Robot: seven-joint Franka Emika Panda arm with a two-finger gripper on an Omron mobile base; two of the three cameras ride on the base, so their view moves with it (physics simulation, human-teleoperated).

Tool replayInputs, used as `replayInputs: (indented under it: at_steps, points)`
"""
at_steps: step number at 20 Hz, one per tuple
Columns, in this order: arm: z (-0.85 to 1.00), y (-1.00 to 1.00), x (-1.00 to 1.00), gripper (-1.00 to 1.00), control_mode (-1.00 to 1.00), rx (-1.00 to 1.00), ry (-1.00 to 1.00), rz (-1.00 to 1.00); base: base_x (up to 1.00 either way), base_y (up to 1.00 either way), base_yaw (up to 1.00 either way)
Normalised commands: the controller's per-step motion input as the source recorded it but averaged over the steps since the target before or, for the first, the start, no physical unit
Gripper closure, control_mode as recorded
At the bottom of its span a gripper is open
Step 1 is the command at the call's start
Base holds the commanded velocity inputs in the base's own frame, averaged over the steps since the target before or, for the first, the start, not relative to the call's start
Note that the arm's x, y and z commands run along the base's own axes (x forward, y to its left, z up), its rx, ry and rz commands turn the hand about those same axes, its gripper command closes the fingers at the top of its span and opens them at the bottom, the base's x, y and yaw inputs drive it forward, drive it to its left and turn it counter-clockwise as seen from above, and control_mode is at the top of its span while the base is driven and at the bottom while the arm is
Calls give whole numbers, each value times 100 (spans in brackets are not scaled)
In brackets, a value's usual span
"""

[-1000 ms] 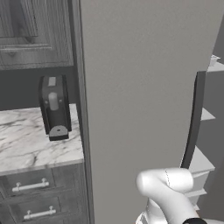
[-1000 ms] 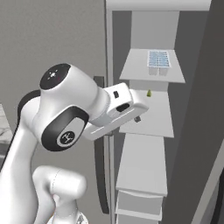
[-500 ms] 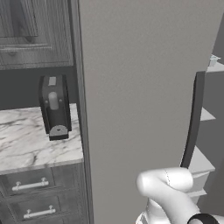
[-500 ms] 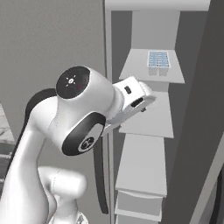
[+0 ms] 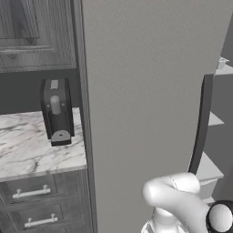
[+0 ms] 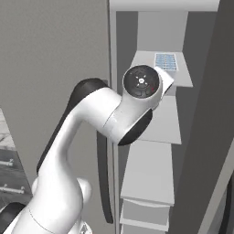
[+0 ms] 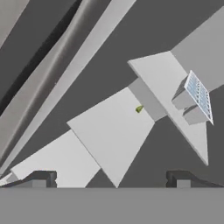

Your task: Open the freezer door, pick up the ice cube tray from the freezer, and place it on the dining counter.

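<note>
The freezer stands open, showing white shelves. On its upper shelf lies the ice cube tray, pale with light-blue cells; in the hand view the ice cube tray is at the right, tilted with the camera. The opened freezer door is the shaded grey panel at the right edge. My gripper is open and holds nothing, its fingertips wide apart. It points into the freezer, still short of the tray. In the right base view my wrist covers most of the hand, in front of the left part of the tray's shelf.
Left of the opening, a shut light-grey door panel carries a dark curved bar handle. A black coffee machine stands on the marble worktop over drawers. A small green item sits on a middle shelf.
The arm has swung up and to the right, bringing the hand closer to the tray's shelf. The wrist has turned towards the freezer's inside. The tray has not moved.
</note>
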Motion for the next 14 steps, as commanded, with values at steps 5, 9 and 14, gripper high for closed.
replayInputs:
  at_steps: [5,9,14]
  points:
    - [0,1,82,-100,-100,-4,-6,25,0,0,0]
    - [8,0,62,-100,-100,0,-5,14,0,0,0]
    - [0,0,72,-100,-100,-3,-9,8,0,0,0]
